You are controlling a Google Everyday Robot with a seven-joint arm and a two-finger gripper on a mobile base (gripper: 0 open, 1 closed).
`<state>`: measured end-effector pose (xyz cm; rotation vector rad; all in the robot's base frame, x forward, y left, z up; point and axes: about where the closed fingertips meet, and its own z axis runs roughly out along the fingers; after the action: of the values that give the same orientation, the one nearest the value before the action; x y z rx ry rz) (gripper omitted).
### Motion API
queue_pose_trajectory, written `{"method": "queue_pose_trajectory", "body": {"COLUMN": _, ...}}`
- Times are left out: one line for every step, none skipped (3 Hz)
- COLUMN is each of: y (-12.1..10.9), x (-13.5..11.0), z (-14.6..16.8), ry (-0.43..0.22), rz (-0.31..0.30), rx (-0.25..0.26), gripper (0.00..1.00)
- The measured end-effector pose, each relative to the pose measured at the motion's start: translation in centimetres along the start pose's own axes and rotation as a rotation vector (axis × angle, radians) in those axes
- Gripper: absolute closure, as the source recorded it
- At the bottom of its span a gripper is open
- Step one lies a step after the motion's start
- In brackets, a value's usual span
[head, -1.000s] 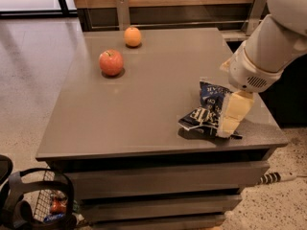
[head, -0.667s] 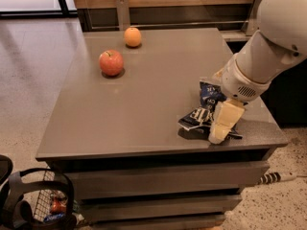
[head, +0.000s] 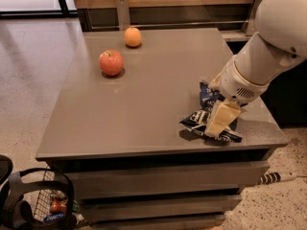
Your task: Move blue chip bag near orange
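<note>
The arm has swung a little to the left and lower over the last second, and its gripper (head: 220, 120) now sits further in over the bag than it did, while the bag itself has not shifted.

Down on the floor at the far left stands a wire basket (head: 36, 200) with dark handles, a few things lying in it that I can't make out. Above it is the grey counter (head: 144, 109). On its far left part sits a red apple (head: 111, 63), upright with the stem dimple on top. Just behind it and slightly to the right is the orange (head: 133, 37), close to the back edge, near the apple but not touching it.

The middle of the counter separates these from the blue chip bag (head: 194, 119), which lies crumpled near the front right corner, well apart from both fruits. The cream-coloured gripper points down onto the bag's right half and covers part of it, with dark foil showing to its left, behind it and below it. It is still mostly open and closing, not yet closed on the bag. The thick white arm (head: 268, 47) rises from it to the upper right. On the floor to the right lies a striped cable (head: 274, 178).
</note>
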<state>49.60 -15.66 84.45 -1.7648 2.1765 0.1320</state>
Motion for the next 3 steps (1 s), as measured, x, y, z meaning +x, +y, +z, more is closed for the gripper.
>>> {"method": "queue_pose_trajectory", "body": {"y": 0.07, "x": -0.06, "z": -0.01, "ry": 0.001, "rz": -0.002, "rx": 0.000, "gripper": 0.47}}
{"method": "queue_pose_trajectory", "body": {"y": 0.13, "x": -0.12, "z": -0.02, "ry": 0.001, "rz": -0.003, "rx": 0.000, "gripper": 0.71}}
{"method": "queue_pose_trajectory", "body": {"y": 0.19, "x": -0.18, "z": -0.02, "ry": 0.002, "rz": -0.005, "rx": 0.000, "gripper": 0.94}}
